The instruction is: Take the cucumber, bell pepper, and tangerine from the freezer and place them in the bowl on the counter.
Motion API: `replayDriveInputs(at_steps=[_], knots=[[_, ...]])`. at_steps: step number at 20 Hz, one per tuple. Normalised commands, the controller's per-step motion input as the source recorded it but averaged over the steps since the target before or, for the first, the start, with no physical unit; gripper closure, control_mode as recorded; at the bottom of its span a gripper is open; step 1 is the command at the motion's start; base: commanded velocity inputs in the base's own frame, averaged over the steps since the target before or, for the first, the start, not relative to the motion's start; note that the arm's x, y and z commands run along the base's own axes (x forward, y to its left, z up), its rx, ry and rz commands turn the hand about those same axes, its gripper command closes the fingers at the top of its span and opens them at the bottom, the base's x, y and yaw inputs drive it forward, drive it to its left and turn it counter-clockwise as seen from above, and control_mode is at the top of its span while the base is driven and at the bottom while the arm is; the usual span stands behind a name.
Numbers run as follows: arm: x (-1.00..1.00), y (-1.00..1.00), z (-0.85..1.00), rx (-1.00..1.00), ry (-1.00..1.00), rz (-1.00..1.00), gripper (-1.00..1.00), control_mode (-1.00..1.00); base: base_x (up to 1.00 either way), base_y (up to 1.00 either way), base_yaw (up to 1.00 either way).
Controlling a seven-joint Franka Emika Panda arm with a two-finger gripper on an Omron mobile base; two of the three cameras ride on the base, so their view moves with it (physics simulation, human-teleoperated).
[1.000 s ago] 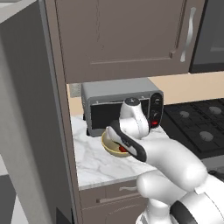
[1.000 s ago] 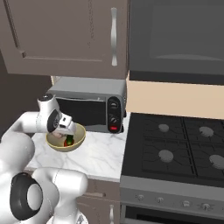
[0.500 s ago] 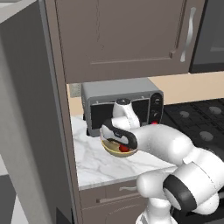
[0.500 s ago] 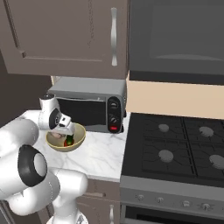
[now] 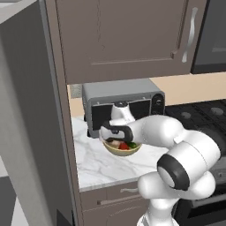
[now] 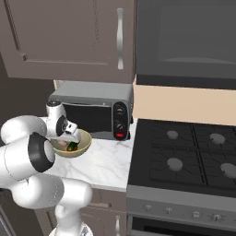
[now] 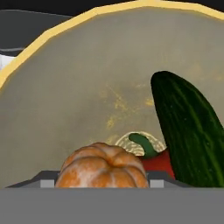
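The pale yellow-olive bowl (image 5: 132,153) (image 6: 85,142) (image 7: 87,70) stands on the white marble counter (image 5: 95,164) in front of the microwave. Inside it lie the dark green cucumber (image 7: 190,131) (image 5: 133,145) and the red bell pepper (image 7: 158,161) (image 5: 124,145) with its green stem. My gripper (image 5: 115,140) (image 6: 69,139) hangs low over the bowl's left part. The orange tangerine (image 7: 103,168) sits right between its fingers just above the bowl's bottom, and the gripper looks shut on it. The grey freezer (image 5: 31,128) fills the left side.
A grey microwave (image 5: 126,99) (image 6: 94,108) stands right behind the bowl. The black stove top (image 6: 184,154) lies to the right of the counter. Brown wall cupboards (image 5: 123,35) hang above. My own elbow and forearm bulk in front of the bowl.
My hand has shifted a little to the left over the bowl, and my elbow has swung across in front. The bowl and what lies in it have shifted slightly.
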Motion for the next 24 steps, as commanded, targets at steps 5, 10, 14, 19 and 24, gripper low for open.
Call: replayDriveInputs(at_steps=[5, 10, 14, 19, 24], knots=[[0.06, 0.02, -0.21, 0.0, 0.05, 0.0, 1.0, -1.0, 0.0, 0.0, 0.0], [0.0, 0.03, -0.04, 0.0, 0.04, 0.0, -1.0, -1.0, 0.0, 0.0, 0.0], [0.0, 0.0, 0.0, 0.0, 0.0, 0.0, -1.0, -1.0, 0.0, 0.0, 0.0], [-0.13, 0.0, 0.0, 0.0, -0.04, 0.0, -1.0, -1.0, 0.0, 0.0, 0.0], [-0.25, -0.05, 0.05, 0.0, -0.05, 0.0, -1.0, -1.0, 0.0, 0.0, 0.0]])
